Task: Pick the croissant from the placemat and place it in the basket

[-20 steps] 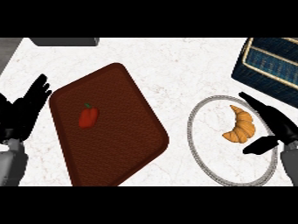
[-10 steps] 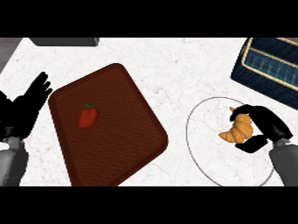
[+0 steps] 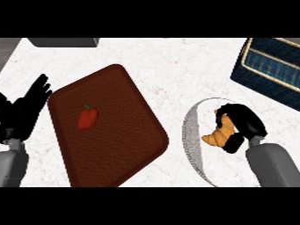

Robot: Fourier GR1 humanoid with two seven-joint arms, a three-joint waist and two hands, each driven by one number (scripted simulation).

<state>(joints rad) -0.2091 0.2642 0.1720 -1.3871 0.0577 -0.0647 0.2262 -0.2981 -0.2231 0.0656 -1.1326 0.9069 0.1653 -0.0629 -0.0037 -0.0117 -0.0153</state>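
**Right hand closes round the croissant**

The black right hand (image 3: 243, 125) now has its fingers and thumb curled round the golden-brown curved croissant (image 3: 218, 135). 1 second ago this hand was open and lay just beside the croissant. 0.5 seconds ago its fingers were already coming over it. So the new thing is the grasp itself.

The croissant has moved left with the hand. It is over the white round placemat with a grey rim (image 3: 188, 132), near the right edge of the white marbled counter (image 3: 178, 66). It is not on the dark brown rectangular tray (image 3: 113, 136), which lies towards the left of the counter and carries only a small red pepper (image 3: 87, 117). I cannot tell if the croissant is already lifted or touches the placemat.

For the task, I judge that the picking step is almost done. What remains is to lift the croissant and carry it to the far right corner of the counter, where the dark blue woven basket (image 3: 269, 90) stands, apart from the placemat. The hand probably has to rise above the basket wall first.

The black left hand (image 3: 19, 110) rests open, fingers up, at the left edge of the counter, as before.
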